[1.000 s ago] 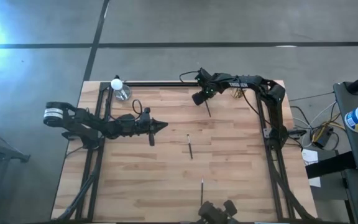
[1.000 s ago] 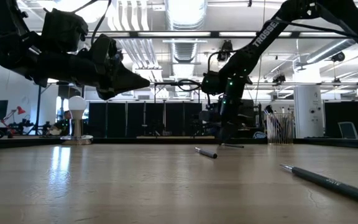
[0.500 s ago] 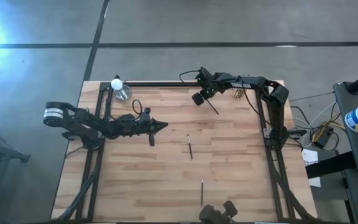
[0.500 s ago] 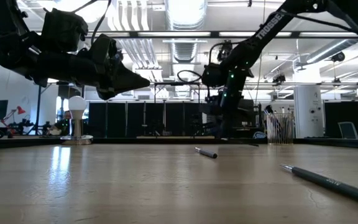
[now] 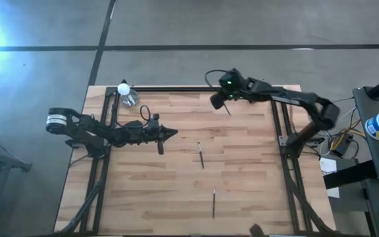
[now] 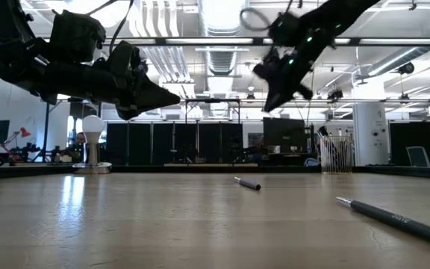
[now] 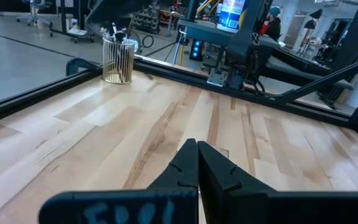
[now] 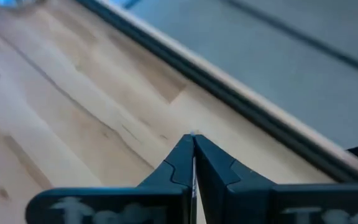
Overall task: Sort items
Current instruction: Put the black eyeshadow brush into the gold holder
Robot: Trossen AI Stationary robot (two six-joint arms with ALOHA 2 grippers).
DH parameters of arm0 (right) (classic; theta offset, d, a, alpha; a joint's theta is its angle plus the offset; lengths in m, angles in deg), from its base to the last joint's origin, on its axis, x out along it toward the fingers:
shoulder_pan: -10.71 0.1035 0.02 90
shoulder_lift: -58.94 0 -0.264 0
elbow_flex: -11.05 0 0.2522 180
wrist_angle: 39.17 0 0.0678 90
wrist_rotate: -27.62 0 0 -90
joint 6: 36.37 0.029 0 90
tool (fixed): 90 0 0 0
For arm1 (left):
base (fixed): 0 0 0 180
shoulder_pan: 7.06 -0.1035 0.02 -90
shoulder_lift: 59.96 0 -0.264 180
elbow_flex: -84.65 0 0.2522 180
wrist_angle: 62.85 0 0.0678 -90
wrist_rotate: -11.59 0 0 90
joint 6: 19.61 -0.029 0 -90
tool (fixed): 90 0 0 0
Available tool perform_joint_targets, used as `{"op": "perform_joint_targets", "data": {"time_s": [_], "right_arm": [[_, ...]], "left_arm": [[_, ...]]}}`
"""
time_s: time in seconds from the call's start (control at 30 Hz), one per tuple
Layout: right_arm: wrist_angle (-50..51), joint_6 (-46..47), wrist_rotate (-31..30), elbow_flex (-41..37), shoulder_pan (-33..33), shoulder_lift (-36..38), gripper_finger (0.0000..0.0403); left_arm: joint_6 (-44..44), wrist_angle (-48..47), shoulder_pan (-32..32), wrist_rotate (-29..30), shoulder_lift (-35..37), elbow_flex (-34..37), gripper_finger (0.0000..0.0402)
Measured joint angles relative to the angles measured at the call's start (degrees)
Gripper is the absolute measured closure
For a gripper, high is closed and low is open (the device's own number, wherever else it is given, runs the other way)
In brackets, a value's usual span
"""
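1. Clock directions are read on the high view, from the table (image 5: 143, 197) centre, with 12 at the far edge.
2. You have two arms in frame. The left gripper (image 5: 174, 133) hovers above the boards at about 9 o'clock, short of centre. Its fingers are pressed together on nothing, as the left wrist view confirms (image 7: 197, 155).
3. The right gripper (image 5: 220, 104) sits at about 1 o'clock near the far edge. In the low view it is raised well clear of the table (image 6: 269, 103).
4. Its fingers are pinched tight on one item, the held stick (image 5: 227, 110), which pokes out of the tips towards the centre.
5. Item count, loose: three in all. One is held and two lie flat.
6. The centre stick (image 5: 201, 158) lies just right of centre, pointing roughly 12 to 6.
7. The near stick (image 5: 214, 203) lies at 6 o'clock close to the near edge, well apart from the centre stick.
8. One holder (image 7: 118, 59) shows in the left wrist view with several sticks standing in it. You cannot count them.
9. One clear stand is at 11 o'clock, with a white bulb on top of it.
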State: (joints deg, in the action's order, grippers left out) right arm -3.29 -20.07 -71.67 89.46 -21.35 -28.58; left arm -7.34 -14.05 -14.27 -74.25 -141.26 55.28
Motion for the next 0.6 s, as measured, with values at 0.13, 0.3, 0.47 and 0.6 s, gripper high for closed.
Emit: {"op": "perform_joint_targets", "data": {"time_s": [0.13, 0.3, 0.47, 0.6], "right_arm": [[-4.88, -0.08, -5.95, -6.67, 1.09, 10.53, 0.0395], [-13.20, -1.82, -17.63, -16.03, 1.35, 23.15, 0.0395], [-26.92, -8.29, -27.67, -25.59, -0.46, 30.38, 0.0395], [-40.44, -12.68, -28.89, -32.44, -5.15, 31.42, 0.0395]], "left_arm": [[0.02, 0.01, 0.01, 0.00, 0.00, -0.01, 0.0402], [0.00, 0.02, -0.01, 0.00, 0.00, 0.00, 0.0402], [-0.02, 0.02, 0.00, 0.05, 0.00, -0.01, 0.0402], [-0.04, 0.02, -0.01, 0.31, 0.00, -0.01, 0.0402]]}}
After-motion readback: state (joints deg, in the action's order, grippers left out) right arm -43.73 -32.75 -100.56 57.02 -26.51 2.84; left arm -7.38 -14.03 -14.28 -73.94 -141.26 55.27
